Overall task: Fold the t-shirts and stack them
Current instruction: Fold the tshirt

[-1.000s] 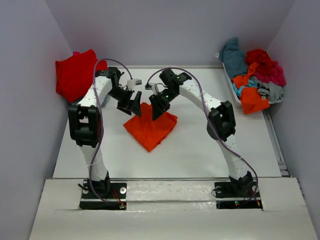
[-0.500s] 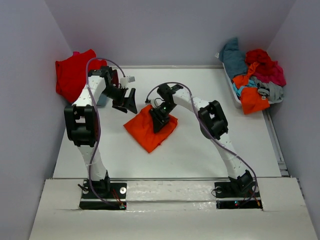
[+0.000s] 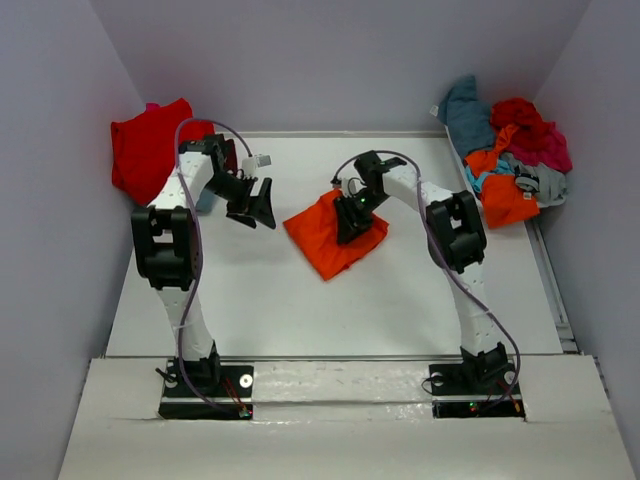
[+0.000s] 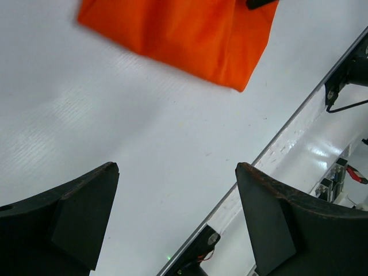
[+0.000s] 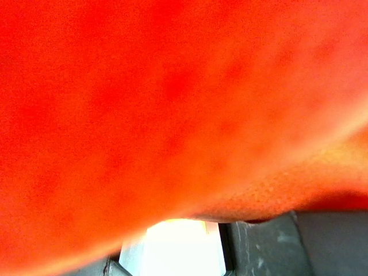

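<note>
A folded bright orange t-shirt lies on the white table, right of centre. My right gripper sits on its upper right part and looks part open on the cloth. In the right wrist view the orange cloth fills nearly the whole frame, and only a bit of a dark finger shows. My left gripper is open and empty, apart to the left of the shirt. In the left wrist view its fingers frame bare table, with the orange shirt beyond them. A red t-shirt lies at the far left by the wall.
A white bin at the back right holds a heap of teal, red, magenta, grey and orange shirts. The table's near metal edge and an arm base show in the left wrist view.
The right gripper has moved right and back, and the orange shirt has slid right with it. The left gripper has barely moved.
</note>
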{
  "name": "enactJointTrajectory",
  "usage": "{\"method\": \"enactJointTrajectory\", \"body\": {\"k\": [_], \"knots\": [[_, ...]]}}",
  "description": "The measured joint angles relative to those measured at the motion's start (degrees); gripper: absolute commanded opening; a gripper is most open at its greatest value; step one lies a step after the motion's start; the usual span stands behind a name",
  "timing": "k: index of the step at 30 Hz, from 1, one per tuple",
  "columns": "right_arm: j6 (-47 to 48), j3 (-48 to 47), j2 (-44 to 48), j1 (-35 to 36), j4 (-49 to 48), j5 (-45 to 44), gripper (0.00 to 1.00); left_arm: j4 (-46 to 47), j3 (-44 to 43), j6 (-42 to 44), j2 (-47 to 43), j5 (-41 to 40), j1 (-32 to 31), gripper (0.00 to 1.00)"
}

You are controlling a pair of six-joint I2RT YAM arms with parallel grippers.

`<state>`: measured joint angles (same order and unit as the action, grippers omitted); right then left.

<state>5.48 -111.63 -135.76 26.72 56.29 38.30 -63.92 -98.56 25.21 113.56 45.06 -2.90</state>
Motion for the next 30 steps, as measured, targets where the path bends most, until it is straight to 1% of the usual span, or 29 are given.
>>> {"method": "enactJointTrajectory", "body": {"k": [5, 8, 12, 15, 22, 25, 30], "knots": [[-0.7, 0.1, 0.3, -4.1, -0.6, -1.0, 0.46, 0.0, 0.0, 0.1, 2.4, 0.1, -0.5, 0.94], [-0.8, 1.0, 1.0, -4.0, -1.2, -1.2, 0.46, 0.0, -0.2, 0.3, 4.3, -0.2, -2.0, 0.94], [-0.8, 1.1, 1.5, -3.4, -1.3, -1.3, 0.46, -0.1, -2.7, 0.2, 6.5, -0.3, -5.4, 0.94], [-0.8, 1.7, 1.9, -3.3, -1.6, -1.7, 0.46, 0.4, -5.2, 0.3, 8.5, -0.7, -9.4, 0.94], [-0.8, 2.9, 3.0, -3.0, -1.9, -3.2, 0.46, 0.9, -6.2, 0.2, 11.8, 0.2, -16.1, 0.95], [-0.8, 2.9, 3.0, -3.1, -1.9, -3.4, 0.46, 0.9, -6.1, 0.4, 13.2, 1.3, -16.5, 0.95], [-0.8, 1.4, 3.0, -3.2, -1.1, -4.6, 0.46, 0.9, -6.1, 1.3, 16.5, 3.5, -15.5, 0.96]]}}
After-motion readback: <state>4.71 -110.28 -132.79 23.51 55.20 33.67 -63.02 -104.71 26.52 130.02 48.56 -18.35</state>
